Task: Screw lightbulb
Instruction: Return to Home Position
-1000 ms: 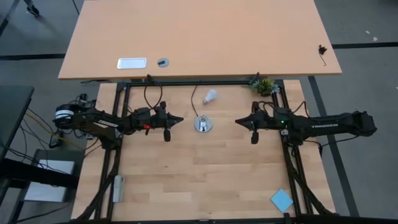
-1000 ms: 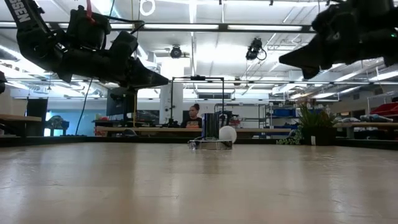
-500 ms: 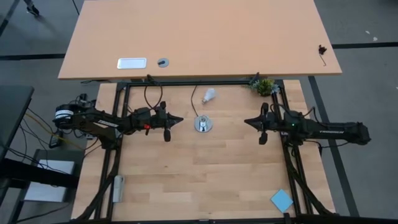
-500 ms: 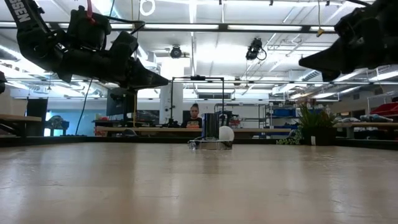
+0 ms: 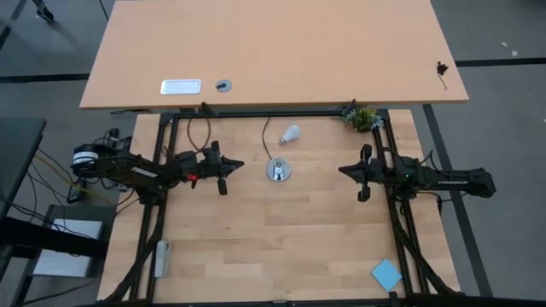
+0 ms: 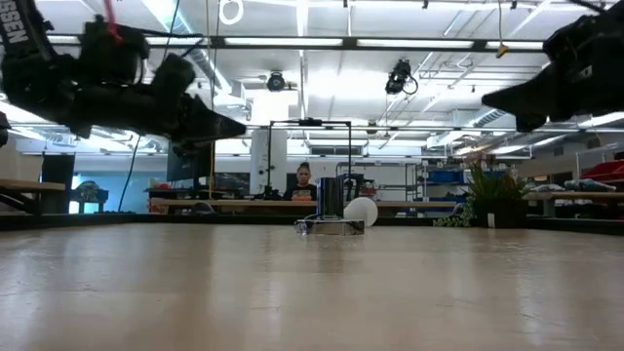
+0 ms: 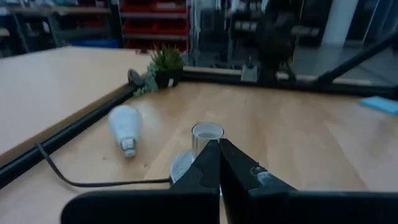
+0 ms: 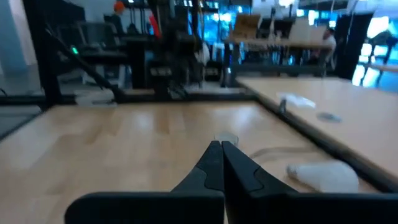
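Bulb (image 5: 291,133) lies loose on the desk (image 5: 281,247), just beyond the empty socket (image 5: 278,170). Left pincer (image 5: 236,165) and right pincer (image 5: 344,170) flank the socket, both closed, apparently empty. Homing step, probably; next, left arm retracts a little.

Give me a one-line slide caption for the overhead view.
Left gripper and right gripper, both shut, flank the silver socket; the lightbulb lies loose on the table.
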Robot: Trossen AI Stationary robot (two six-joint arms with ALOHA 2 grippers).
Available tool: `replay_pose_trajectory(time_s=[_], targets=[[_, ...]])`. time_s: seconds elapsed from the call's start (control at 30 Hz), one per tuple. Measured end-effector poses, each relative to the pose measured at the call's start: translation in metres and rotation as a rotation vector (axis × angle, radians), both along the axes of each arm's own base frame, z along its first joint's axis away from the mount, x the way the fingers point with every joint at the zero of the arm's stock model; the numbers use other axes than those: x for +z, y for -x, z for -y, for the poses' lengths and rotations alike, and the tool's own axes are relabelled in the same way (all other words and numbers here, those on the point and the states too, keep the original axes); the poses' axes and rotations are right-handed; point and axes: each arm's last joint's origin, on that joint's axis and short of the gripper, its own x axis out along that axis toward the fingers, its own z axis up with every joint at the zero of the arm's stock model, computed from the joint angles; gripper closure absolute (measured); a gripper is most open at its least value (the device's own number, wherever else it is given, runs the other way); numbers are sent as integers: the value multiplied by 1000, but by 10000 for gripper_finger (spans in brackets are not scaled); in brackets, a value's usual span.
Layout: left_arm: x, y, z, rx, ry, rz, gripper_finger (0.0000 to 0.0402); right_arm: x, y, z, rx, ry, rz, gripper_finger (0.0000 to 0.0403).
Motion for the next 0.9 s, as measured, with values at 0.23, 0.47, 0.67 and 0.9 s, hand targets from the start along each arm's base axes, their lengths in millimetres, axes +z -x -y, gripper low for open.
replay_pose_trajectory(time_s=[0.23, 0.47, 0.67, 0.9], targets=[[-6, 23, 5, 16, 0, 84, 400, -6, -4, 4, -32, -21, -70, 400], [-8, 36, 8, 24, 7, 86, 400, -6, -4, 3, -23, -27, -69, 399], [-3, 41, 9, 24, -22, 74, 400, -6, -4, 3, -21, -35, -67, 399], [0, 51, 13, 19, -5, 14, 400, -6, -4, 3, -20, -35, -70, 399]])
